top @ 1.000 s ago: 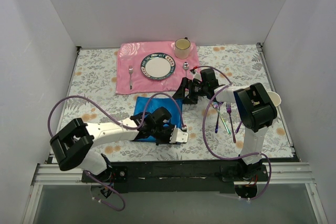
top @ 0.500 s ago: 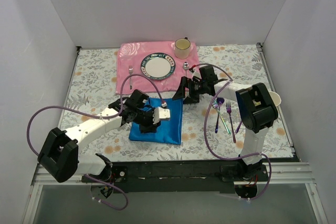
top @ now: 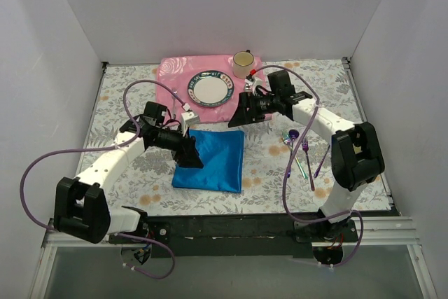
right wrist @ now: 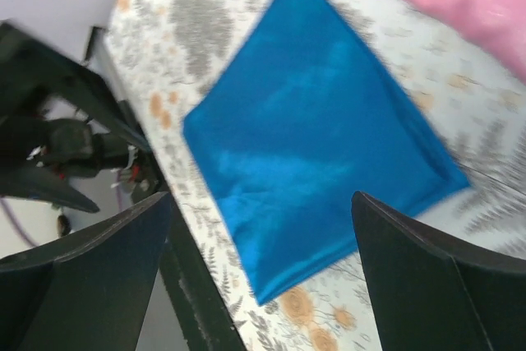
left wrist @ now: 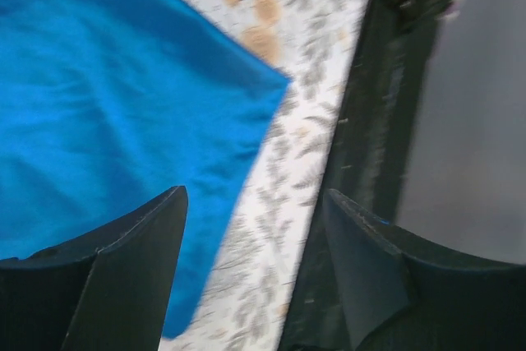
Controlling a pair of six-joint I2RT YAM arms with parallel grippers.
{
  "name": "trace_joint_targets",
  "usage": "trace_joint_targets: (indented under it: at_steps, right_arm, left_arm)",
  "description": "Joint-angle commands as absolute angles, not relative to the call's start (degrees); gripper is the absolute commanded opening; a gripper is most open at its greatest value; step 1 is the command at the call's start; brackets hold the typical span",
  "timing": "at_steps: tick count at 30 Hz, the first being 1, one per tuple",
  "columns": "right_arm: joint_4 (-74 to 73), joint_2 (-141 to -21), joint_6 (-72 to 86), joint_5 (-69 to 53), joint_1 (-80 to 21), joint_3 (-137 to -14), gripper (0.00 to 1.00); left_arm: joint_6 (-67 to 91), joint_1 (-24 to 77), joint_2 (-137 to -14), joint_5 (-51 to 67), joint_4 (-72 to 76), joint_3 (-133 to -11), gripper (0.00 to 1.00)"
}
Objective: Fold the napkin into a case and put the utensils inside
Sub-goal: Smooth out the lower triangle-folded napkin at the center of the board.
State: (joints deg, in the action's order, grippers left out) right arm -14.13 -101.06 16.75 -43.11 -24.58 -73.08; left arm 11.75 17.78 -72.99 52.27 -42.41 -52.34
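Observation:
The blue napkin [top: 212, 160] lies flat on the floral tablecloth as a broad folded rectangle; no narrow case shows. My left gripper [top: 192, 156] hovers open at the napkin's left edge with nothing between its fingers. In the left wrist view the napkin [left wrist: 107, 104] fills the upper left above the open gripper [left wrist: 255, 195]. My right gripper [top: 236, 120] hangs open just behind the napkin's far right corner, holding nothing. The right wrist view has the napkin [right wrist: 320, 145] below the open gripper [right wrist: 260, 196]. The iridescent utensils [top: 299, 150] lie to the right of the napkin.
Behind the napkin, a pink placemat [top: 168, 106] carries a plate [top: 210, 89], a cup [top: 243, 64] and a silver fork [top: 174, 101]. A white cup [top: 367, 131] sits at the right. The dark front rail [left wrist: 386, 121] runs near the napkin's corner.
My left gripper swept from the napkin's near right corner across to its left edge and opened, letting go of the cloth. The right gripper drew back and up a little.

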Motion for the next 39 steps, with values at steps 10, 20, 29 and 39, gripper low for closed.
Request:
trace_joint_targets:
  at_steps: [10, 20, 29, 39]
  right_arm:
    - [-5.8, -104.7, 21.2, -52.7, -36.0, -64.6, 0.99]
    - [-8.8, -111.6, 19.4, -46.7, -31.2, -64.9, 0.98]
    - [-6.1, -108.4, 22.4, -51.9, -27.9, -64.9, 0.99]
    - [20.5, -93.5, 44.9, -58.3, -34.2, -43.1, 0.99]
  left_arm:
    - [49.3, 5.0, -83.6, 74.3, -26.7, -48.9, 0.64]
    - [60.9, 5.1, -87.6, 72.7, -11.1, -43.1, 0.66]
    - [83.8, 7.3, -85.3, 73.0, 12.4, -34.7, 0.88]
    - [110.6, 22.5, -78.0, 60.7, 38.5, -19.1, 0.98]
